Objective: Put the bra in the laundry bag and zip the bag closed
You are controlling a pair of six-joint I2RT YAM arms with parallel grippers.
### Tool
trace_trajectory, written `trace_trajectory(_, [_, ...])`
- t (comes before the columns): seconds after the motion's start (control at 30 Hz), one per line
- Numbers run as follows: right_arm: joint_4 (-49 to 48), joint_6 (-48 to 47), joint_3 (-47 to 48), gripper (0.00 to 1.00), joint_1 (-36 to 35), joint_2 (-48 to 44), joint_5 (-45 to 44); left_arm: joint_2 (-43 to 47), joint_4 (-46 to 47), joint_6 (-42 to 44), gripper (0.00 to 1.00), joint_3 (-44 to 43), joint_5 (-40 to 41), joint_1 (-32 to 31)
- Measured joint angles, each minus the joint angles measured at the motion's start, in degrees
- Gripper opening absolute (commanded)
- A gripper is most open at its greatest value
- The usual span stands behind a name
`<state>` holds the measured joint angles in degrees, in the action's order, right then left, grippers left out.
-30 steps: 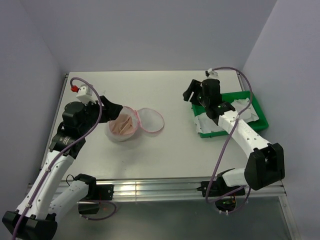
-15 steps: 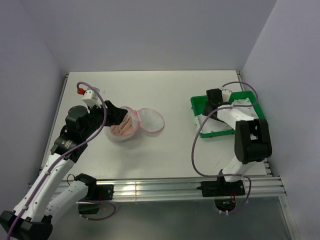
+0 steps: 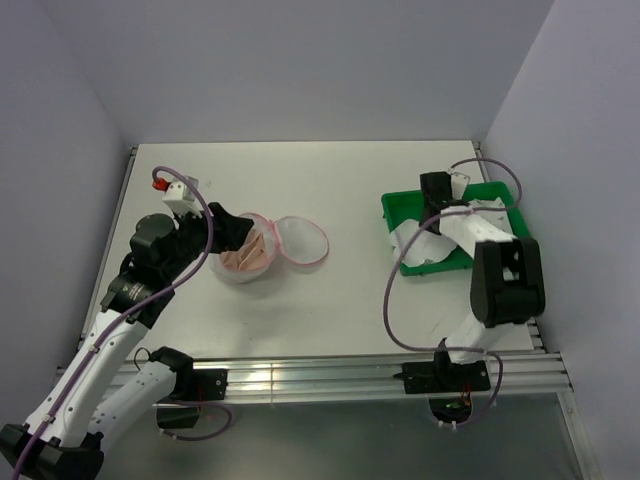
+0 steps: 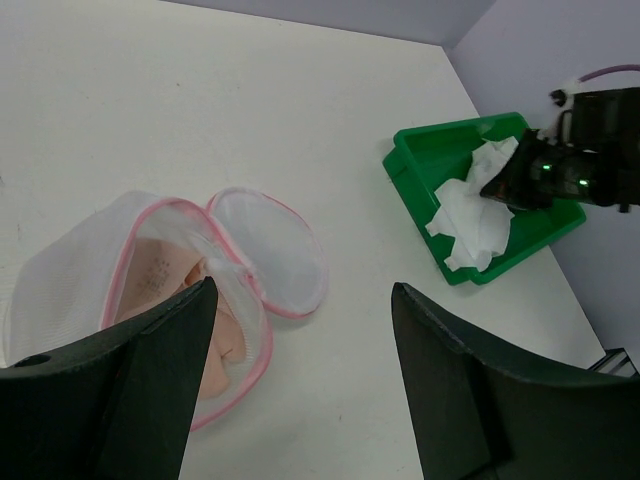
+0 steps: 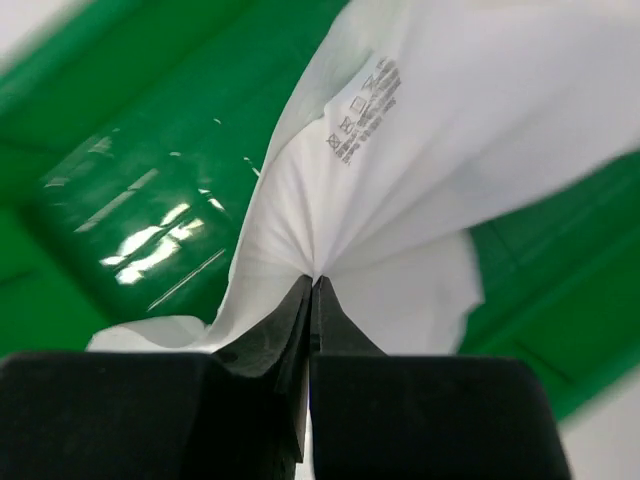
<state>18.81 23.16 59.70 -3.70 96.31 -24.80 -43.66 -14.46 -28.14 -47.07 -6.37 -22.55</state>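
The laundry bag (image 3: 232, 270) stands left of centre, a white mesh pouch with a pink zip rim, its round lid (image 3: 301, 240) flopped open to the right. The pale pink bra (image 3: 248, 254) lies inside it; the left wrist view shows the bra (image 4: 160, 285) through the bag's mouth (image 4: 60, 290). My left gripper (image 3: 230, 232) hovers at the bag's left rim, open (image 4: 302, 290), holding nothing. My right gripper (image 3: 433, 207) is down in the green tray (image 3: 397, 208), shut (image 5: 315, 280) on a pinch of white cloth (image 5: 430, 150).
The green tray (image 4: 420, 150) sits at the right side with crumpled white cloth (image 3: 428, 246) in it, some spilling over its left edge. The right arm folds back over the tray. Purple walls close in on the left, back and right.
My right gripper dropped from above the tray's left end into the tray and shut on the white cloth. The left arm shifted only slightly beside the bag.
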Motion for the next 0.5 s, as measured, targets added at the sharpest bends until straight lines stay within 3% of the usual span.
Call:
trace_trajectory(0.13, [-3.9, 0.6, -7.5, 0.0, -1.0, -18.8, 0.0, 0.0, 0.0, 0.1, 0.77, 0.0, 0.3, 0.0])
trace_trajectory(0.3, [-11.1, 0.3, -8.7, 0.0, -7.9, -41.2, 1.2, 0.2, 0.0, 0.3, 0.77, 0.3, 1.3, 0.0])
trace_trajectory(0.4, [-12.2, 0.2, -6.0, 0.0, -11.0, -46.4, 5.6, 0.5, 0.0, 0.3, 0.77, 0.6, 1.7, 0.0])
trace_trajectory(0.5, [-13.1, 0.2, -0.3, 0.0, -11.1, -45.2, 13.2, 0.5, 0.0, 0.4, 0.77, 0.6, 1.7, 0.0])
